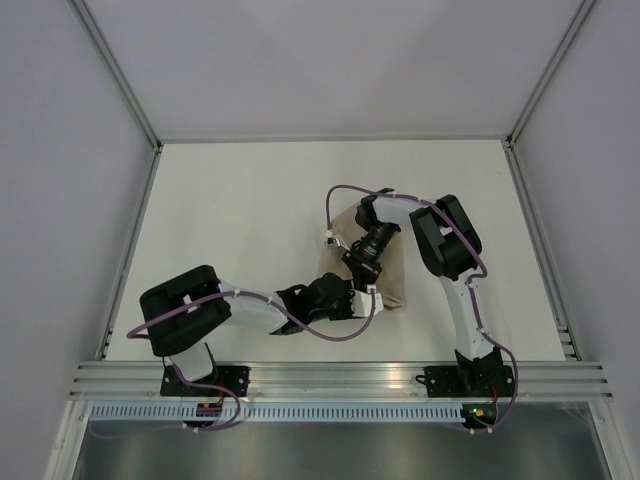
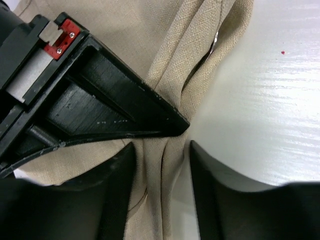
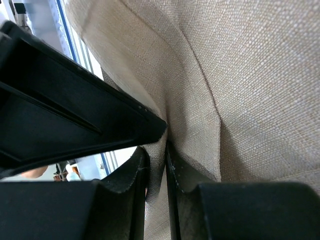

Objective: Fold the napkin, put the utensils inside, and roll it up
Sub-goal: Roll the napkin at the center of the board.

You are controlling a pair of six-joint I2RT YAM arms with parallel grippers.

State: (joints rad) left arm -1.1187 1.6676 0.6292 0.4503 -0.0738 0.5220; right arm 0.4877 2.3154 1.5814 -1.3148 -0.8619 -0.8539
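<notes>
The tan napkin [image 1: 388,272] lies bunched in the table's middle, mostly under both grippers. In the left wrist view the napkin [image 2: 170,45] shows long folds, and a sliver of shiny metal [image 2: 215,42] peeks from its right edge. My left gripper [image 2: 161,165] is open, its jaws straddling the folded edge; it sits at the napkin's near side [image 1: 343,292]. My right gripper [image 3: 156,170] is shut on a pinched fold of the napkin [image 3: 250,75], just beyond the left gripper [image 1: 357,266]. The utensils are otherwise hidden.
The white table [image 1: 230,220] has raised rails at the left, right and near edges. The two grippers are nearly touching; the right gripper's black body [image 2: 100,95] fills the upper left of the left wrist view.
</notes>
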